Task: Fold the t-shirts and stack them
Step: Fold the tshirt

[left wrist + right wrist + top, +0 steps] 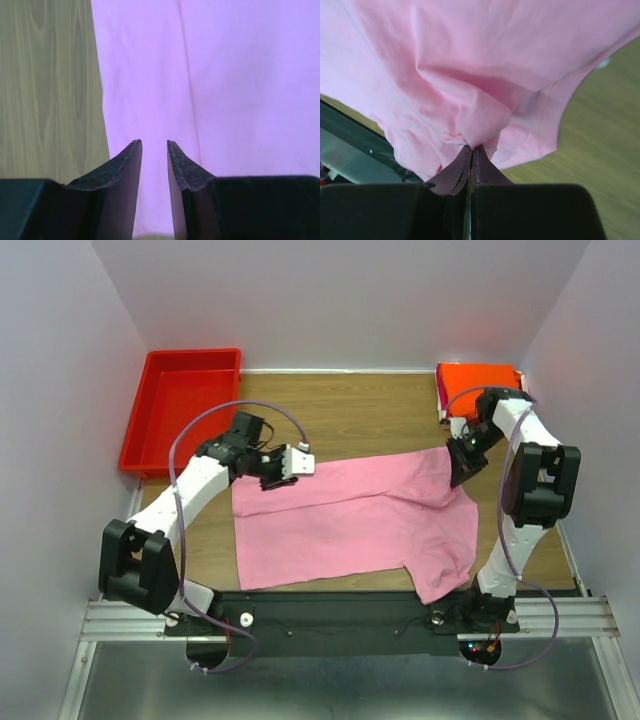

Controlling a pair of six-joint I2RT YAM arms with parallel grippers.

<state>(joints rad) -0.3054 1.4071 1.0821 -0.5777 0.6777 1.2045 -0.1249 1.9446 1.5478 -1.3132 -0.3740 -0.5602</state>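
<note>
While the light pink t-shirt (350, 525) lies mostly flat on the surface (370, 410), the job looks only partly done. Its far corner is pinched in the right end effector (472, 155) (fingers squeezed together). The left end effector (154, 150) hangs over the shirt's other edge, fingers a little apart, holding nothing. Behind the right one waits a folded orange t-shirt (478, 378).

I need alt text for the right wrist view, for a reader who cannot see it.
The right gripper is shut on a bunched fold of the light pink t-shirt, which fills most of the view. The wooden table shows at the right.
</note>
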